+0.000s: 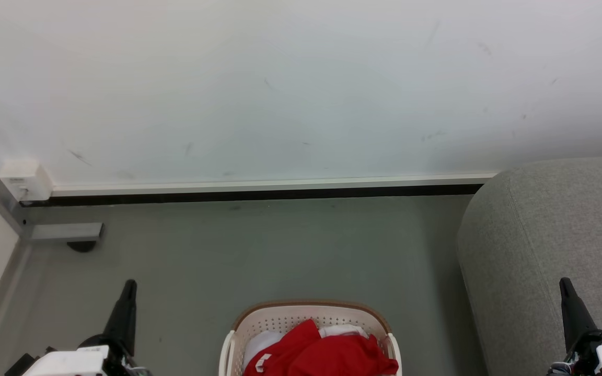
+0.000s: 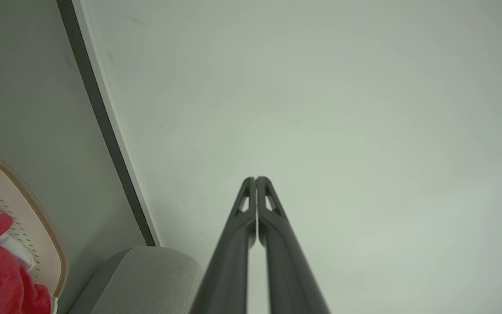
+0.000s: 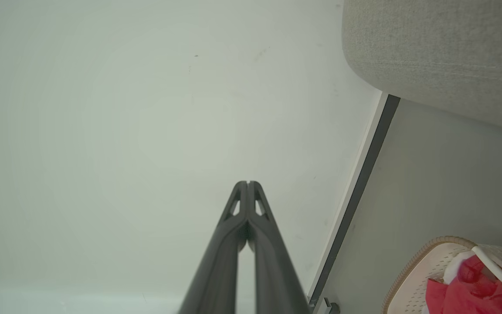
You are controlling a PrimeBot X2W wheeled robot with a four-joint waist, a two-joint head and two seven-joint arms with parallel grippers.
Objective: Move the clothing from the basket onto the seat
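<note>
- Clothing (image 1: 327, 355) lies in a red heap inside the basket (image 1: 309, 304), low in the middle of my head view. None of it is on the seat (image 1: 552, 235), which stands just to the right of the basket.
- My left gripper (image 1: 129, 287) hangs over bare floor (image 1: 280, 250) left of the basket, fingers pressed together with nothing between them. My right gripper (image 1: 565, 286) hangs in front of the seat's side, likewise pressed together and empty.
- If I reach in with the fingers closed, I expect I'd only poke the pile down or shove the light basket across the floor. They need spreading before I descend.
- A pale cloth (image 1: 259, 344) shows beneath the red fabric on the basket's left. A deep grab, or one biased that way, could pinch it too and carry the wrong item over.
- The bottom edge of the head view cuts off the basket's near half, so I'd be going in partly blind unless I bend at the waist first.
- The garments overlap, so lifting one may drag another over the rim onto the floor.
- The seat's corner is rounded, and fabric released too near the edge could slide off.
- My right arm sits close to the upholstery, so a careless swing could brush it.
</note>
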